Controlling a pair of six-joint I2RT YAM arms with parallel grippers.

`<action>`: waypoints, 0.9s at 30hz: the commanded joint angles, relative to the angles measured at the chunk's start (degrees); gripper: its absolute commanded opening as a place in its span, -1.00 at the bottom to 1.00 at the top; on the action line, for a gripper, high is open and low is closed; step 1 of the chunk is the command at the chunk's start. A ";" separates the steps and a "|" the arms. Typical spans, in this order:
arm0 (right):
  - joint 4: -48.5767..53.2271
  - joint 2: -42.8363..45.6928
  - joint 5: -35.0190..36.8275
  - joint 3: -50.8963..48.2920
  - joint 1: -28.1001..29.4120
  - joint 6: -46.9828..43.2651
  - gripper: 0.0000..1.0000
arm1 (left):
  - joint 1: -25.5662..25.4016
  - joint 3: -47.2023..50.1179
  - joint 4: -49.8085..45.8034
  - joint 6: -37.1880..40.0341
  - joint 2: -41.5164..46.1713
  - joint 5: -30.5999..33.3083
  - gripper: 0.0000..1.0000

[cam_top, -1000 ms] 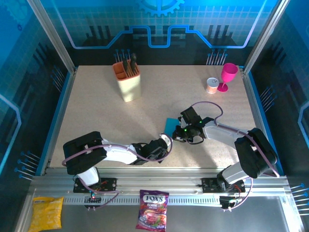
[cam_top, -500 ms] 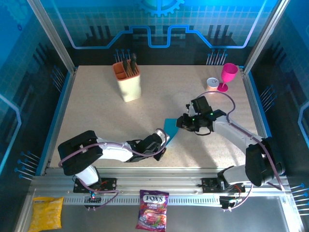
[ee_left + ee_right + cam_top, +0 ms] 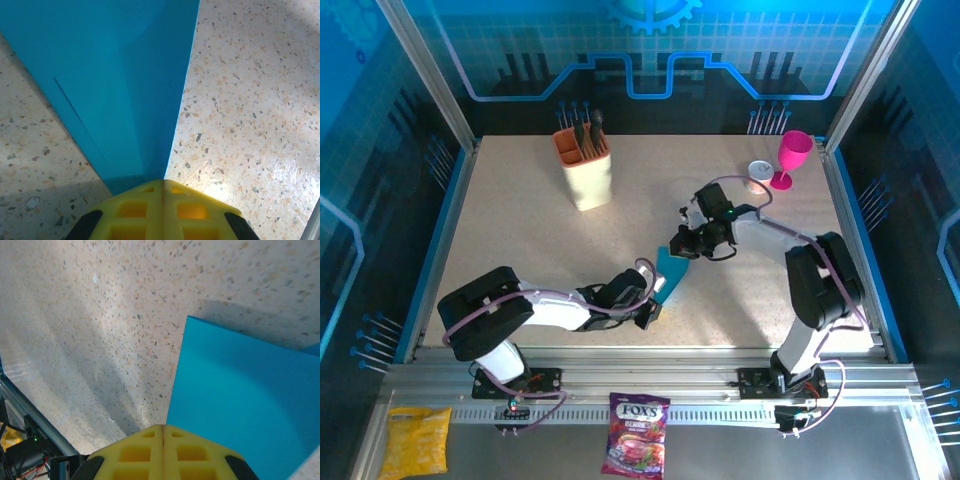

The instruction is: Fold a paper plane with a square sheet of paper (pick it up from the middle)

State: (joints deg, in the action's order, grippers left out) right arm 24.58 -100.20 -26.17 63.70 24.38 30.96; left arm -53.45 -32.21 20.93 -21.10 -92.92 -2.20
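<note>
The one wording that can be read is the brand "FOX'S", in white capitals across the top of a dark purple sweet bag (image 3: 636, 447). The bag lies on the metal ledge in front of the tabletop, between the two arm bases, and the name reads upright in the overhead view. The smaller print under the name, above a picture of sweets, is too fine to make out. A yellow bag (image 3: 417, 441) lies at the left end of the same ledge, its printing blurred. On the blue back wall (image 3: 520, 40) a gear emblem (image 3: 652, 10) stands at top centre, without lettering.
</note>
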 commanded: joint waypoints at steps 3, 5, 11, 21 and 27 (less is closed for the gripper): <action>0.73 -5.12 -2.38 3.65 3.01 -2.21 -0.94 | 1.26 1.38 2.36 -1.07 -0.15 -3.38 -1.00; 0.74 -6.98 -2.21 4.50 3.47 -2.22 -0.96 | 1.57 1.37 2.60 -1.05 -0.18 -3.69 -1.00; 1.20 -12.01 -1.12 6.77 3.48 -2.07 -0.98 | 1.98 1.85 2.89 -0.96 -0.41 -4.21 -1.00; 2.15 -15.13 -0.71 7.34 2.69 -1.82 -0.97 | 2.38 3.51 4.25 -1.91 0.29 -2.65 -1.00; 1.26 -10.53 -3.07 6.98 1.21 -0.56 -0.60 | 2.47 4.61 5.54 -2.88 0.75 -1.81 -1.00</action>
State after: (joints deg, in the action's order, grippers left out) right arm 25.08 -114.43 -27.79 70.39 26.89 30.24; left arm -51.46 -28.88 26.00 -22.63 -92.92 -4.78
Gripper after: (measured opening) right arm 0.178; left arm 0.052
